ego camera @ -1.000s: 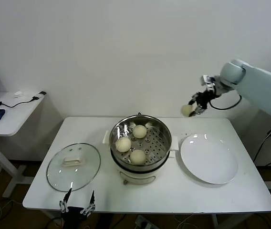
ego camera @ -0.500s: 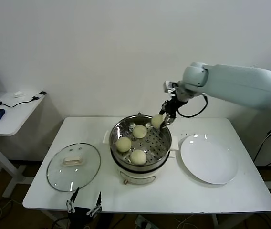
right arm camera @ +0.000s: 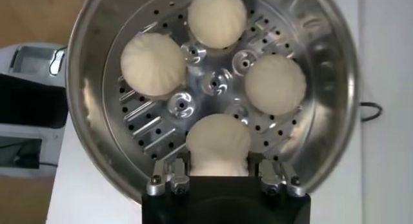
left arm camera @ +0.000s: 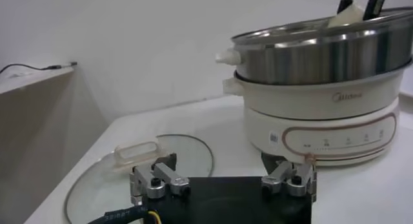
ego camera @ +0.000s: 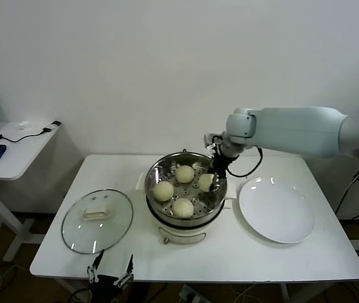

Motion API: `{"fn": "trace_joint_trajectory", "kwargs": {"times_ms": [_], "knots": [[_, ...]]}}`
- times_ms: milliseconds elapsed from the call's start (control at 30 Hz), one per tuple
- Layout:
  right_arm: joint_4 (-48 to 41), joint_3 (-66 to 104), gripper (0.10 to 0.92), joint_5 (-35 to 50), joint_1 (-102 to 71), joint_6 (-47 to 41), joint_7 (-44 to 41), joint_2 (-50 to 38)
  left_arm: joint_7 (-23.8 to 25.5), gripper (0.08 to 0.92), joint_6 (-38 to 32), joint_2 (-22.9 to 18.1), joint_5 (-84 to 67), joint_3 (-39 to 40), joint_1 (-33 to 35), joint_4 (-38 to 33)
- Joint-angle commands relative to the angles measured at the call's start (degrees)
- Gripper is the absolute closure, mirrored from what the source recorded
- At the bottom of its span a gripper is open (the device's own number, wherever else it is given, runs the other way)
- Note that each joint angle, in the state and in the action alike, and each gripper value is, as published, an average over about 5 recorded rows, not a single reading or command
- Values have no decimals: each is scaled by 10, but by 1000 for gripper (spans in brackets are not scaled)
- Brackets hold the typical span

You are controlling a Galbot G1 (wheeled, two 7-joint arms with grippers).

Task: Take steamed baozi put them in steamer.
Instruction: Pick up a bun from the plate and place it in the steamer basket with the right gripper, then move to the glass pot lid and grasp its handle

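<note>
Now the right pincer (right arm camera: 219,175) grasps the fourth baozi (right arm camera: 218,143) down inside the steamer (ego camera: 156,170), beside three others on the perforated tray; the left pincer (left arm camera: 222,182) hangs released by the surface's (ego camera: 243,252) front edge.

The steamer (ego camera: 186,189) tray is filled by four buns (right arm camera: 217,15), the fourth pinched in the right hand (ego camera: 212,184) inside the near-plate rim. Bare desk (ego camera: 243,259) is left in front; the sides are blocked by a glass lid (ego camera: 97,221) and a plate (ego camera: 276,210)
</note>
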Motion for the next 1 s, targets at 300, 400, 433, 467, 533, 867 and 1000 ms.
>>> {"fn": "trace_joint_trajectory", "kwargs": {"times_ms": [300,400,433,467,533,867,1000], "knots": [[-25,3,399,-17,-39,-16,28,32,0,177,1,-2,-2,1,-4,3],[-21,8,331,-12,-34,-19,21,28,0,177,0,-1,-3,0,-3,3],[-19,9,305,-9,-31,-20,19,26,0,177,0,-1,-3,0,-3,3],[-18,10,280,-7,-27,-21,15,24,0,177,0,-1,-2,1,-3,2],[-16,12,234,-2,-19,-21,7,20,0,177,0,-1,-2,2,-4,2],[28,40,203,-5,42,12,-24,-63,-1,177,-4,1,-5,0,-3,5],[64,74,203,-1,59,65,7,-133,-1,177,-3,5,-5,-3,-8,5]]}}
